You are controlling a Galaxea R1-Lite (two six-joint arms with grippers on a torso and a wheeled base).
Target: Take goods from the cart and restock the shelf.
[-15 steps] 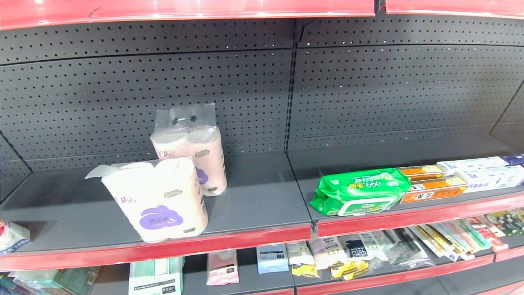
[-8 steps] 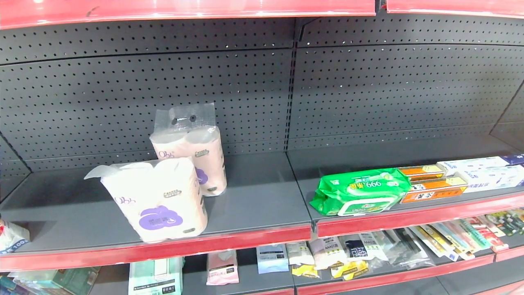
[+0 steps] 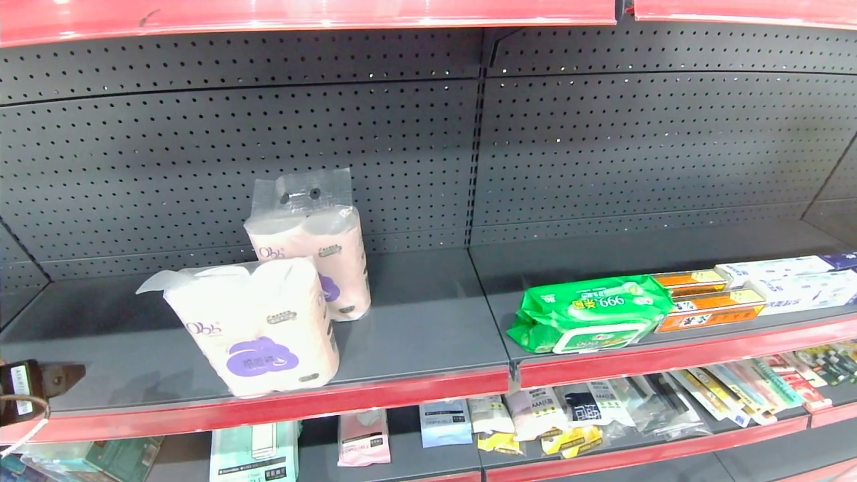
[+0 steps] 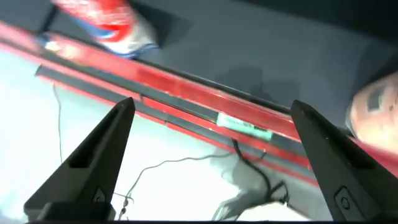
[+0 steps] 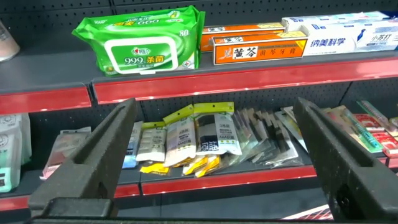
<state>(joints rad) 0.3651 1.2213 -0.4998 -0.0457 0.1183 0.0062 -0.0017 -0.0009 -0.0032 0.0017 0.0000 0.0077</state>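
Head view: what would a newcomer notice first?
On the shelf, left bay, the front toilet roll pack stands near the edge, with the rear toilet roll pack just behind it. A green wipes pack lies at the front of the right bay, next to orange boxes.

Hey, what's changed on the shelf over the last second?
The left arm has come into the head view at the left front edge of the shelf, in front of where a red-and-white pack showed. Its pincer is open and empty; nothing was gripped or released. The front toilet paper pack, the one behind it, the green wipes and the boxes stayed put.
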